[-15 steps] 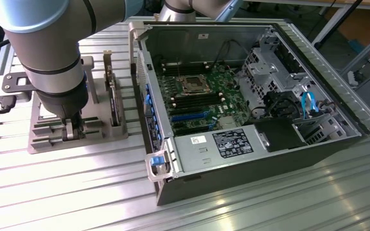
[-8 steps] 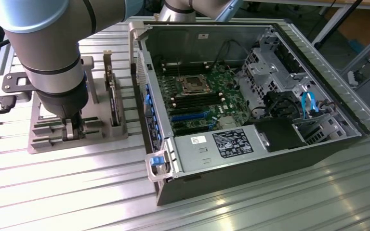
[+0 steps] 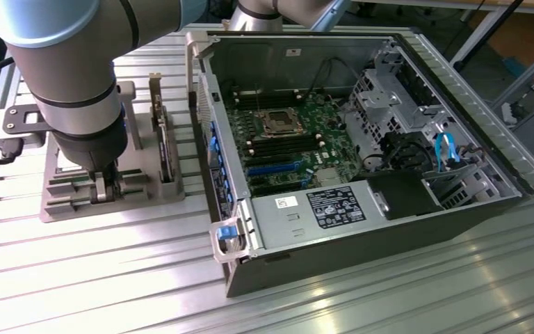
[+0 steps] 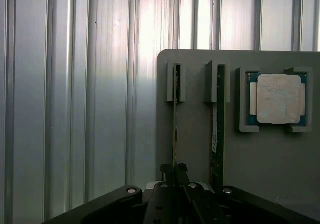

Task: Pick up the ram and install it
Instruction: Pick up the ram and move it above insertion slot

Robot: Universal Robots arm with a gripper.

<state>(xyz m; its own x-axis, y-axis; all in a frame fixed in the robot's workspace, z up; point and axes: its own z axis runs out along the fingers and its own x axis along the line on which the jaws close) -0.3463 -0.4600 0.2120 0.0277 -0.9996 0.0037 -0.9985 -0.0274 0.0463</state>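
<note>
Grasping step, I judge: gripper (image 4: 174, 178) is standing over the holder (image 4: 260, 164) at the exterior view's left of the case (image 3: 341, 273), jaws narrow, seemingly pinching the ram (image 4: 176, 129) on edge in its slot. Lifting will be needing a straight pull, clear of the neighbouring stick (image 4: 216, 134).

No text legible. Black label (image 3: 343, 207) on power supply (image 3: 290, 226): print too small to read. White sticker (image 3: 288, 202) just beside it, second white sticker (image 3: 294, 51) on case wall (image 3: 258, 59): unreadable.
</note>
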